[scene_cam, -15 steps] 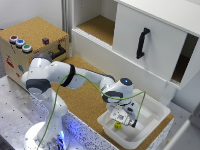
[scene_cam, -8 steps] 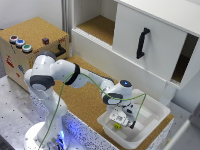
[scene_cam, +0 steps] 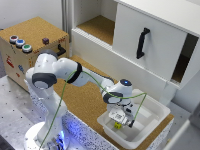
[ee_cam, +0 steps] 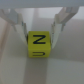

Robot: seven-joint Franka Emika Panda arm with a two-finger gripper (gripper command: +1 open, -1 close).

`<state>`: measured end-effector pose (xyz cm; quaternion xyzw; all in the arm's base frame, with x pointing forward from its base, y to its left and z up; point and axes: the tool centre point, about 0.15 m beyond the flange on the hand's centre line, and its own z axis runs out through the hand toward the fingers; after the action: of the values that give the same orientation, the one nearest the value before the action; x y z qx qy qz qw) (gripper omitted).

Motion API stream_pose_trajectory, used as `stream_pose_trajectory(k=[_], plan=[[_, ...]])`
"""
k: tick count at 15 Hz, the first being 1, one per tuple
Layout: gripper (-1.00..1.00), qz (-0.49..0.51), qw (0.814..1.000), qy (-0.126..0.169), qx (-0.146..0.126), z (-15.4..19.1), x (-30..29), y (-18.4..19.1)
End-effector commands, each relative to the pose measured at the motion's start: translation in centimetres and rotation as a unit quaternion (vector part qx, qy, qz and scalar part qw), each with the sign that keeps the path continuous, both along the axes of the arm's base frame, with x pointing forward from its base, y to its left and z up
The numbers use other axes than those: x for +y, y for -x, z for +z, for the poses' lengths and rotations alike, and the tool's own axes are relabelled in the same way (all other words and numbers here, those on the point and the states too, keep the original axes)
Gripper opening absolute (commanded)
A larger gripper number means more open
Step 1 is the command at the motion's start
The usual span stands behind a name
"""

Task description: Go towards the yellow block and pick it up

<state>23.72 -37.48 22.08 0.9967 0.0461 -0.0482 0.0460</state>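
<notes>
Outside first: the white arm point(scene_cam: 60, 75) reaches from its base across the cork-topped desk point(scene_cam: 90, 107) and bends down into a white tray point(scene_cam: 150, 117) that sits at the desk's corner nearest the exterior view's right. The gripper point(scene_cam: 120, 122) points straight down inside the tray, wrist roughly vertical, elbow bent high. The yellow block point(scene_cam: 118, 125) shows as a small bright spot directly under the fingertips, on the tray floor toward the tray's near side wall. From here I cannot tell whether the fingers are touching it.

Closer in, the wrist view settles more. The yellow block point(ee_cam: 38, 44) sits squarely between the two fingers point(ee_cam: 18, 26), a dark mark on its upper face. The gripper point(ee_cam: 38, 31) is spread, jaws standing either side of the cube with slim gaps, not yet pinching it. The fingertips appear level with the cube's upper half.

To do this step well, I would judge that the hand should sink a little further so the pads cover the cube's sides, stay centred, then close gently; such a tiny cube could squirt out or tip if one finger meets it first.
</notes>
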Motion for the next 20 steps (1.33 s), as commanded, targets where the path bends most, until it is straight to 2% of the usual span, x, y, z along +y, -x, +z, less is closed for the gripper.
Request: stream_pose_trajectory(k=[1,3,5,7,9,12,14,17,20], plan=[[-1.0,-0.035,0.997,0.058,-0.034,2.9,2.0,3.7],[-1.0,-0.055,0.995,0.049,-0.066,5.5,2.2,2.7],[-1.0,-0.069,0.99,0.033,-0.119,9.1,2.9,1.2],[-1.0,-0.053,0.984,0.037,-0.167,12.9,4.4,-0.8],[-1.0,-0.034,0.979,0.033,-0.198,15.5,6.4,-2.3],[-1.0,0.019,0.974,0.012,-0.225,18.1,11.2,-4.4],[-1.0,0.066,0.97,-0.012,-0.233,19.2,15.3,-5.6],[-1.0,0.138,0.962,-0.055,-0.231,20.5,21.6,-7.0],[-1.0,0.227,0.942,-0.079,-0.234,21.8,29.5,-8.4]])
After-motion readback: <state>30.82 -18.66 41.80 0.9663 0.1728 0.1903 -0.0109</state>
